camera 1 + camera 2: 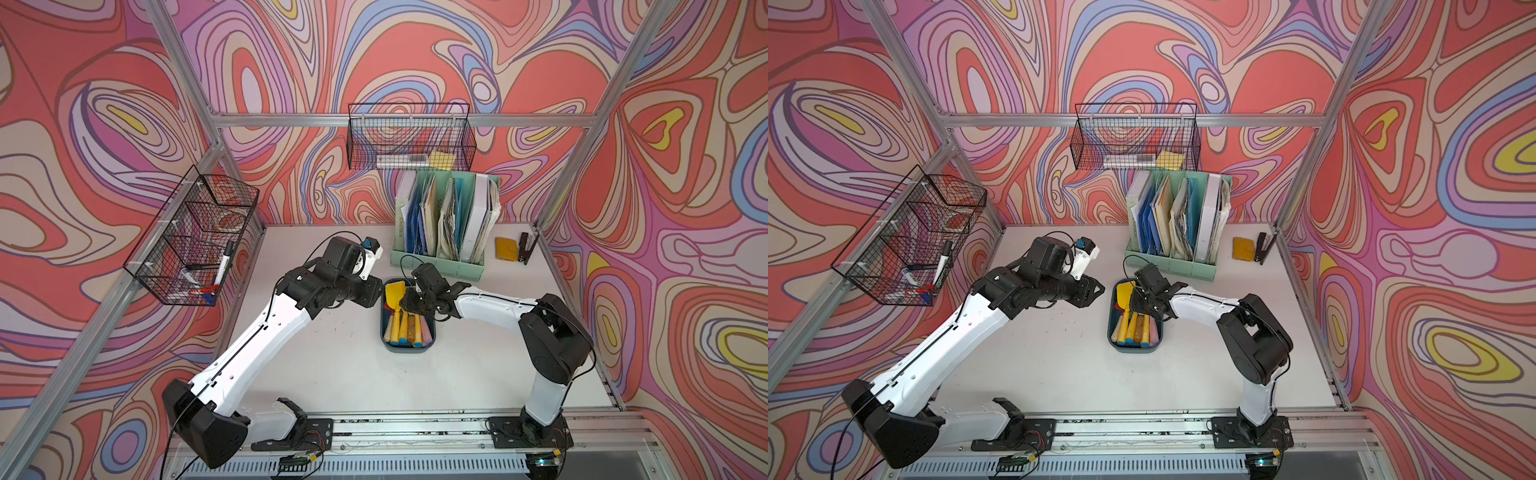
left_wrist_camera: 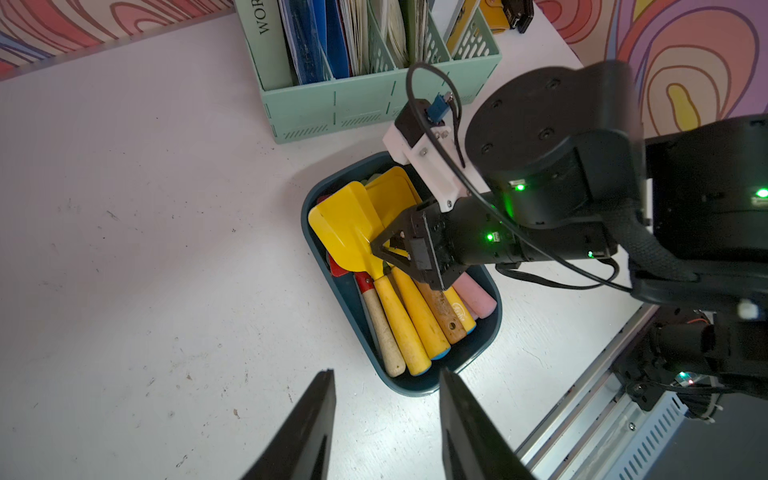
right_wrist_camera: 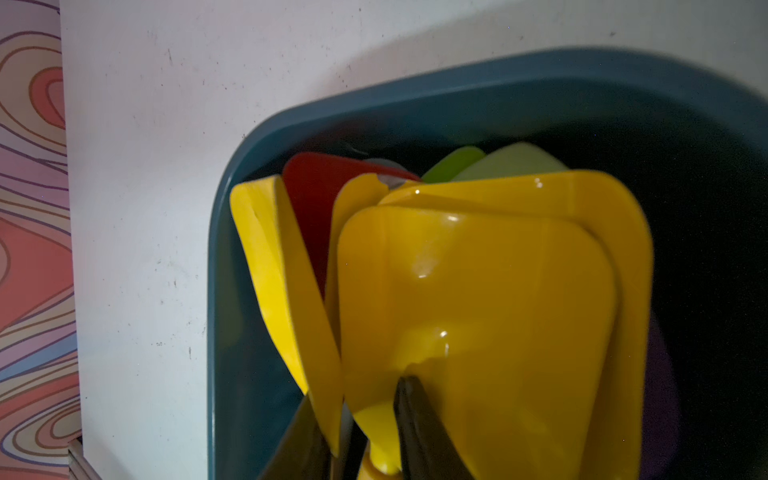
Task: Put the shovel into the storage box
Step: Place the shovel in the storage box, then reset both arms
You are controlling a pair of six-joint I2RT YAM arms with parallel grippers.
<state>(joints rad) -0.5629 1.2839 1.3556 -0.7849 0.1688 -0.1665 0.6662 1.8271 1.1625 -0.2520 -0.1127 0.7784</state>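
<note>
The storage box point(image 1: 409, 350) point(image 1: 1133, 349) point(image 2: 411, 390) point(image 3: 220, 291), a shallow dark teal bin, sits mid-table and holds several toy shovels with yellow, red and green blades. My right gripper point(image 1: 409, 305) point(image 1: 1136, 303) point(image 2: 388, 251) point(image 3: 361, 395) reaches down into it. Its fingers stand a little apart on either side of the thin neck of a yellow shovel point(image 3: 478, 291) point(image 1: 395, 291) that lies on the pile. My left gripper point(image 2: 387, 372) point(image 1: 380, 291) point(image 1: 1100, 289) hovers left of the box, open, with nothing between its fingers.
A mint-green file organiser point(image 1: 436, 266) full of folders stands just behind the box. Black wire baskets hang on the back wall point(image 1: 409, 137) and the left wall point(image 1: 195, 237). A yellow pad point(image 1: 505, 248) and a stapler point(image 1: 527, 247) lie at the back right.
</note>
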